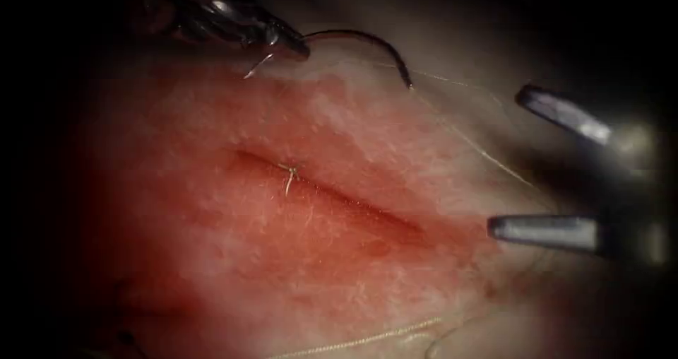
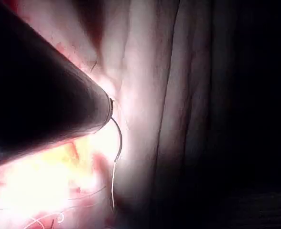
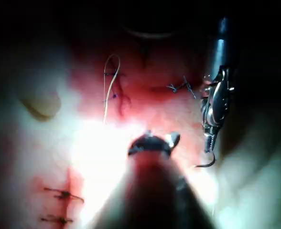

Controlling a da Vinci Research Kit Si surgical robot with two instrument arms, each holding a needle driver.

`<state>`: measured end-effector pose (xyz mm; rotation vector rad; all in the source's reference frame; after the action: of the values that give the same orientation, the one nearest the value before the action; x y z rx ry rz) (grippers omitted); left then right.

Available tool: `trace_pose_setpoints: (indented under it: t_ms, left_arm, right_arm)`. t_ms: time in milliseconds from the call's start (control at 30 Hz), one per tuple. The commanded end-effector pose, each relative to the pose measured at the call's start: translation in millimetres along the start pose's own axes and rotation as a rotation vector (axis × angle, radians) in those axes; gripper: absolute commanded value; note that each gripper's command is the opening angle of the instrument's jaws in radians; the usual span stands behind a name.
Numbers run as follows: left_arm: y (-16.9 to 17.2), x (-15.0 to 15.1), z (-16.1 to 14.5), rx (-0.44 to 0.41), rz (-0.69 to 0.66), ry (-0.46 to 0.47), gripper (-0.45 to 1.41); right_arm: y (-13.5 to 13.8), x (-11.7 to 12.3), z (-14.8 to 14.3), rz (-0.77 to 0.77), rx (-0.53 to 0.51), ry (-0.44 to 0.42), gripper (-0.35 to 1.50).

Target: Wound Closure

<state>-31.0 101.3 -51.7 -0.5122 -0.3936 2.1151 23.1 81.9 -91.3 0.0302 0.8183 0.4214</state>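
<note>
The tissue [image 1: 212,260] has a slanting cut [image 1: 353,203] with one knotted stitch [image 1: 289,172] across its left part. Beyond the cut, my left tool [image 1: 289,44] is shut on the curved needle [image 1: 367,41] about a third of the way back from its point. The needle hangs free above the tissue, not in it. Thread [image 1: 480,150] trails from its tail toward the right. On the cut's right side, my right tool [image 1: 505,160] stands wide open and holds nothing. The left wrist view shows the needle [image 2: 119,140]. The right wrist view shows the right tool [image 3: 155,141], the left tool [image 3: 211,136] and the needle [image 3: 206,164].
A loose strand of thread [image 1: 353,343] lies on the near tissue. In the right wrist view, earlier stitches [image 3: 61,193] sit on other cuts, and a pale thread loop [image 3: 109,86] lies near a stitched spot. Red fluid stains the tissue around the cut.
</note>
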Motion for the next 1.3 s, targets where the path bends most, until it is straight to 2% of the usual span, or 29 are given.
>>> trace_pose_setpoints:
  t_ms: [33, 100, 133, 200, 267, 300, 367, 400, 467, 533, 600, 667, 767, 900, 1100, 1300]
  left_arm:
    - [0.2, 0.1, 0.4, -0.016, -0.026, 0.027, -0.33]
    - [0.1, 0.1, 0.1, -0.048, -0.058, 0.068, -0.33]
    - [0.1, 0.0, -0.4, -0.079, -0.095, 0.111, -0.33]
    - [0.1, -0.3, -1.0, -0.112, -0.139, 0.143, -0.34]
    - [0.2, -0.9, -1.6, -0.155, -0.17, 0.167, -0.34]
    - [0.3, -1.1, -1.8, -0.17, -0.182, 0.172, -0.35]
    - [0.9, -2.0, -2.1, -0.252, -0.25, 0.205, -0.35]
    - [1.0, -2.2, -2.1, -0.276, -0.271, 0.212, -0.35]
    - [1.9, -3.0, -1.7, -0.376, -0.355, 0.244, -0.35]
    - [2.3, -3.1, -1.5, -0.405, -0.379, 0.267, -0.35]
    - [2.9, -3.4, -1.3, -0.467, -0.424, 0.299, -0.35]
    - [3.4, -3.7, -1.1, -0.524, -0.456, 0.327, -0.35]
    - [4.0, -3.9, -0.6, -0.57, -0.498, 0.359, -0.35]
    - [4.5, -4.7, -0.1, -0.668, -0.583, 0.392, -0.35]
    - [5.6, -6.1, 0.9, -0.702, -0.583, 0.396, -0.35]
    - [6.0, -6.1, 1.1, -0.718, -0.58, 0.413, -0.35]
  right_arm:
    - [-2.2, -0.9, 2.6, 0.014, 0.083, 0.026, 0.07]
    - [-2.8, -1.8, 3.8, 0.013, 0.109, 0.048, 0.04]
    - [-3.3, -3.0, 5.4, 0.028, 0.125, 0.069, 0.04]
    - [-3.7, -5.0, 7.9, 0.115, 0.133, 0.116, 0.04]
    - [-2.7, -6.8, 9.7, 0.226, 0.128, 0.196, 0.1]
    - [-2.2, -7.2, 10.1, 0.24, 0.114, 0.212, 0.17]
    - [0.5, -9.1, 10.7, 0.261, 0.045, 0.291, 0.34]
    - [1.2, -9.7, 10.7, 0.261, 0.028, 0.322, 0.34]
    - [2.9, -10.9, 10.6, 0.271, -0.028, 0.402, 0.47]
    - [3.3, -11.2, 10.7, 0.278, -0.046, 0.429, 0.56]
    - [3.8, -11.2, 11.2, 0.303, -0.072, 0.486, 0.81]
    - [4.1, -11.2, 11.5, 0.318, -0.1, 0.542, 0.94]
    - [4.5, -11.2, 11.7, 0.348, -0.136, 0.581, 0.98]
    - [4.9, -11.3, 12.3, 0.364, -0.174, 0.579, 0.96]
    - [6.0, -11.4, 12.8, 0.392, -0.206, 0.572, 0.93]
    - [7.5, -11.4, 13.9, 0.478, -0.21, 0.576, 0.93]
